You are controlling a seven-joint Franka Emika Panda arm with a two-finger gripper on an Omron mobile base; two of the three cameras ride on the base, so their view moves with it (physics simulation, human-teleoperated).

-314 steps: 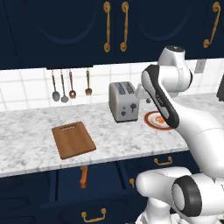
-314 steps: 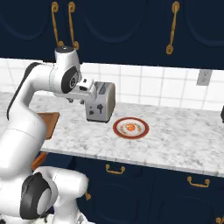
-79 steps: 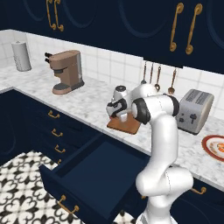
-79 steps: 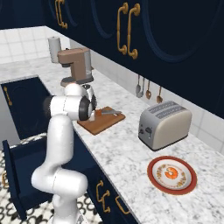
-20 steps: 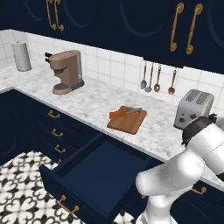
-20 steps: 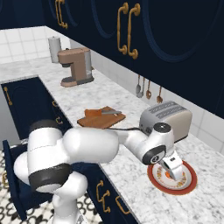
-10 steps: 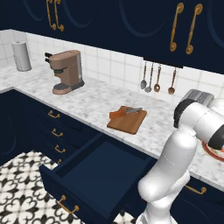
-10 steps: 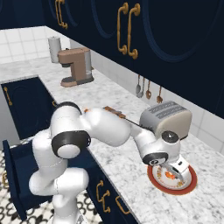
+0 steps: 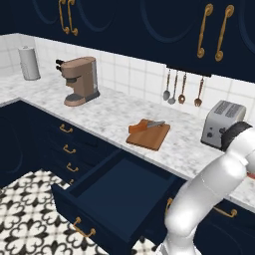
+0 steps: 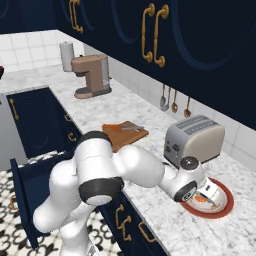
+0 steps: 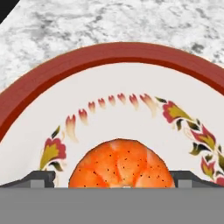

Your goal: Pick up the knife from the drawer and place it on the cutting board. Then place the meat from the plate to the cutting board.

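The meat [image 11: 119,164], an orange-red lump, lies on the white plate [image 11: 109,57] with its red rim. My gripper [image 11: 118,183] is open right over it, with one dark fingertip [image 11: 41,179] on each side of the lump. In the right base view the gripper [image 10: 210,199] hangs low over the plate [image 10: 225,207], beside the meat [image 10: 199,199]. The knife [image 9: 149,125] rests on the cutting board [image 9: 149,138], also seen from the right as knife [image 10: 126,128] on cutting board [image 10: 122,137]. The drawer [image 9: 112,191] stands pulled open.
A silver toaster [image 10: 194,137] stands just behind the plate. A brown coffee machine [image 9: 79,79] and a paper towel roll [image 9: 30,63] stand far left on the marble counter [image 9: 109,112]. Spoons and ladles [image 9: 182,89] hang on the wall.
The hand has come down lower over the plate and the elbow has swung round. The knife and board have not moved.
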